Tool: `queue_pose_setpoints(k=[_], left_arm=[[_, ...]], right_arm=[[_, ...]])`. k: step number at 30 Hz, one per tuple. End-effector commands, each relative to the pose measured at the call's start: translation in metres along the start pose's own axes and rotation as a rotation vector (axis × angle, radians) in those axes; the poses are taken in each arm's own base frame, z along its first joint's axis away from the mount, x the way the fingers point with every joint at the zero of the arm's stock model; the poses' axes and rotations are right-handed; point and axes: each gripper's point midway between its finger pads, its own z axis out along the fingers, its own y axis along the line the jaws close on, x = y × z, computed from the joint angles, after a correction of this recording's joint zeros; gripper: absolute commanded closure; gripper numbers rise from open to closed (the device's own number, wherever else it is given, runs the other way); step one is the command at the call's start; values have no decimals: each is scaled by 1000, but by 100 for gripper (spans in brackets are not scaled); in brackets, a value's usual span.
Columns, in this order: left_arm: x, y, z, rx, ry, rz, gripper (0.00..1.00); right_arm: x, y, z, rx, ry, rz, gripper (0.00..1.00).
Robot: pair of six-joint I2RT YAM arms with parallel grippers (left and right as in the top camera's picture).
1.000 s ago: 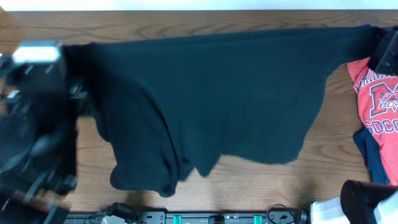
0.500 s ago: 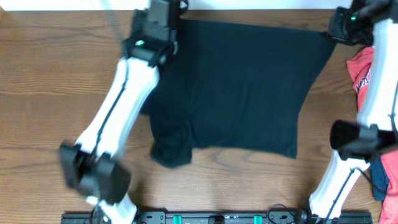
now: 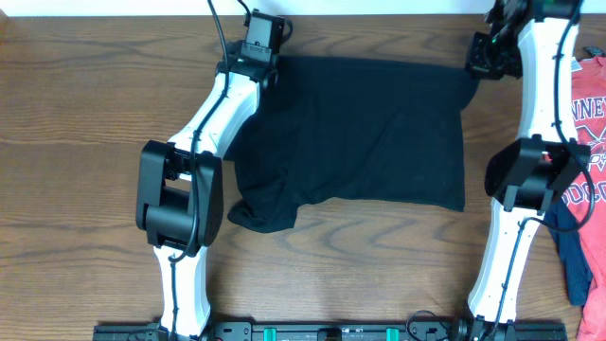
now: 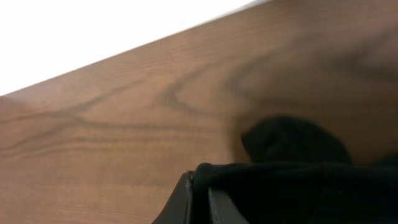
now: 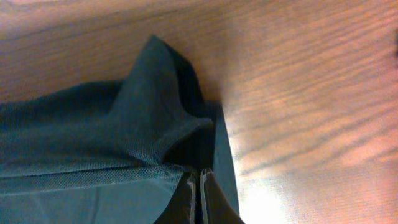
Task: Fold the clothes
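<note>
The black T-shirt [image 3: 360,133] is held spread with its far edge above the wooden table [image 3: 85,142], with its lower left part bunched into a lump near the front. At the shirt's far left corner my left gripper [image 3: 265,59] is shut on the fabric. The left wrist view shows dark cloth [image 4: 292,155] pinched between the jaws of that gripper [image 4: 200,186]. My right gripper [image 3: 485,59] holds the far right corner. In the right wrist view its jaws [image 5: 199,177] are shut on a fold of the shirt [image 5: 93,137] well above the wood.
A red T-shirt with white lettering [image 3: 589,142] lies at the right edge, and a navy garment [image 3: 568,246] sits below it beside the right arm. The table's far edge runs just behind both grippers.
Both arms have come down from close under the camera towards the table. The shirt, stretched wide a second ago, has drawn narrower and come down, its front part on the table and its far edge still held up.
</note>
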Motion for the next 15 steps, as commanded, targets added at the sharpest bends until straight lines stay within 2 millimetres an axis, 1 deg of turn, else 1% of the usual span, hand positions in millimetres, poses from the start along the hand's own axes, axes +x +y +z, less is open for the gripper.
queue_pose_setpoints(k=[1,4,7,15], left_arm=[[-9,28,4,-55,-25,-67,94],[-7,32,5,-59,-20,-72,94],[1,35,7,-61,12,-61,94],[52,37,7,-51,201,22,94]], right_arm=[[-7,-12,4,58,-23,3,99],[-9,-12,3,54,-32,17,99],[-7,-14,3,61,-23,19,99],[9,-17,3,72,41,19,99]])
